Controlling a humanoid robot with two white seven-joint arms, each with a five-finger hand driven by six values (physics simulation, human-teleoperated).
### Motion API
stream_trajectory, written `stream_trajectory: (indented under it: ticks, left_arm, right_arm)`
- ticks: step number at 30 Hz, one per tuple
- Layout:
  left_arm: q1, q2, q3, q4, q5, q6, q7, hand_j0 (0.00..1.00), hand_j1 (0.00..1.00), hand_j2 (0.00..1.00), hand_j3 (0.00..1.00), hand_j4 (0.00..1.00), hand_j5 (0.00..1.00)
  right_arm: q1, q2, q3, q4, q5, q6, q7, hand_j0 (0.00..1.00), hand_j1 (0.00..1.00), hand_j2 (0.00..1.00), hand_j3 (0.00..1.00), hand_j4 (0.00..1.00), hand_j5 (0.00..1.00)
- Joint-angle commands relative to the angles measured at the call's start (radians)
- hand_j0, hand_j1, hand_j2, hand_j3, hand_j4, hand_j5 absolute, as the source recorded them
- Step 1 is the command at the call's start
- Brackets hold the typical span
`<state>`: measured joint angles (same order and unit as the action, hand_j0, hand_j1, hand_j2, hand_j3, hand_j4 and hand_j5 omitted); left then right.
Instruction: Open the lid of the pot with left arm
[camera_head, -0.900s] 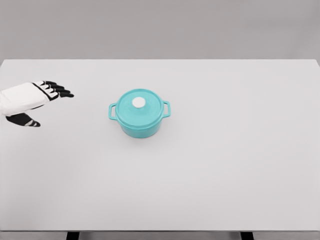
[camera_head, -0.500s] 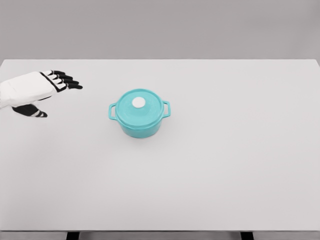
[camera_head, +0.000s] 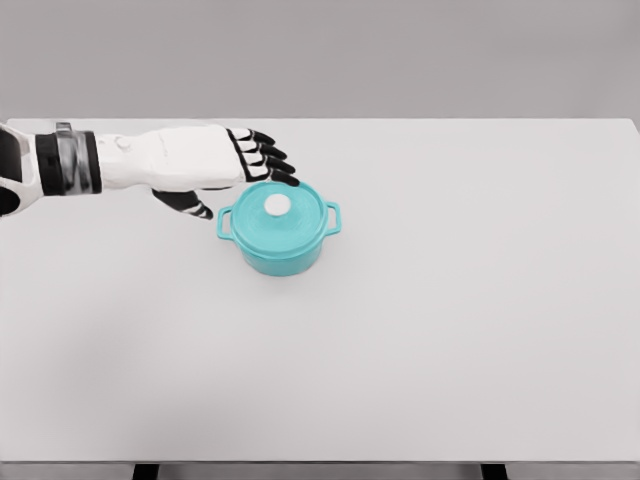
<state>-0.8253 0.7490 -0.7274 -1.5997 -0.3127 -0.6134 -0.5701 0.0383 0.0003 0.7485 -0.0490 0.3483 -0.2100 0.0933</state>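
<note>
Approach step: left robot hand (camera_head: 215, 165), fingers spread, holds nothing, upper left of lid (camera_head: 278, 208); you next centre over its white knob (camera_head: 277, 205).

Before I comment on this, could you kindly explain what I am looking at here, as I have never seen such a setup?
This is a simulator's render, seen from a camera on a humanoid robot's head, looking down at a white table. The white arm with black fingers entering from the picture's left ends in the robot's left hand. Its fingers are spread and it holds nothing. On the table stands a teal pot with two side handles. Its lid is on, with a white knob on top. The fingertips reach the lid's upper left edge; whether they touch it I cannot tell. The right arm is out of view.
</note>
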Motion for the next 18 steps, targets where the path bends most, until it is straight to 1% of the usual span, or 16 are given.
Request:
stream_trajectory:
  ticks: [1,5,7,8,9,11,13,16,18]
  left_arm:
    - [-0.002,-0.034,-0.02,0.015,0.004,0.003,0.003,1.0,1.0,1.0,1.0,1.0,1.0]
    - [0.005,-0.026,-0.021,0.014,0.011,0.003,0.007,1.0,1.0,1.0,1.0,1.0,1.0]
    - [-0.011,-0.013,-0.027,0.006,0.012,0.003,0.012,1.0,1.0,1.0,1.0,1.0,1.0]
    - [-0.017,-0.011,-0.046,0.015,0.009,0.003,0.015,1.0,1.0,1.0,1.0,1.0,1.0]
    - [-0.017,-0.02,-0.063,0.035,0.006,0.003,0.015,1.0,1.0,1.0,1.0,1.0,1.0]
    - [-0.021,-0.04,-0.066,0.064,0.001,0.003,0.013,1.0,1.0,1.0,1.0,1.0,1.0]
    - [-0.046,-0.06,-0.075,0.115,0.001,0.003,0.01,1.0,1.0,1.0,1.0,1.0,1.0]
    - [-0.103,-0.118,-0.144,0.218,0.0,0.003,0.007,1.0,1.0,1.0,1.0,1.0,1.0]
    - [-0.12,-0.146,-0.175,0.25,-0.012,0.003,0.007,1.0,1.0,1.0,1.0,1.0,1.0]
  right_arm:
    - [0.0,0.0,0.0,0.0,0.0,0.0,0.0,1.0,1.0,1.0,1.0,1.0,1.0]
    - [0.0,0.0,0.0,0.0,0.0,0.0,0.0,1.0,1.0,1.0,1.0,1.0,1.0]
    - [0.0,0.0,0.0,0.0,0.0,0.0,0.0,1.0,1.0,1.0,1.0,1.0,1.0]
    - [0.0,0.0,0.0,0.0,0.0,0.0,0.0,1.0,1.0,1.0,1.0,1.0,1.0]
    - [0.0,0.0,0.0,0.0,0.0,0.0,0.0,1.0,1.0,1.0,1.0,1.0,1.0]
    - [0.0,0.0,0.0,0.0,0.0,0.0,0.0,1.0,1.0,1.0,1.0,1.0,1.0]
    - [0.0,0.0,0.0,0.0,0.0,0.0,0.0,1.0,1.0,1.0,1.0,1.0,1.0]
    - [0.0,0.0,0.0,0.0,0.0,0.0,0.0,1.0,1.0,1.0,1.0,1.0,1.0]
    - [0.0,0.0,0.0,0.0,0.0,0.0,0.0,1.0,1.0,1.0,1.0,1.0,1.0]
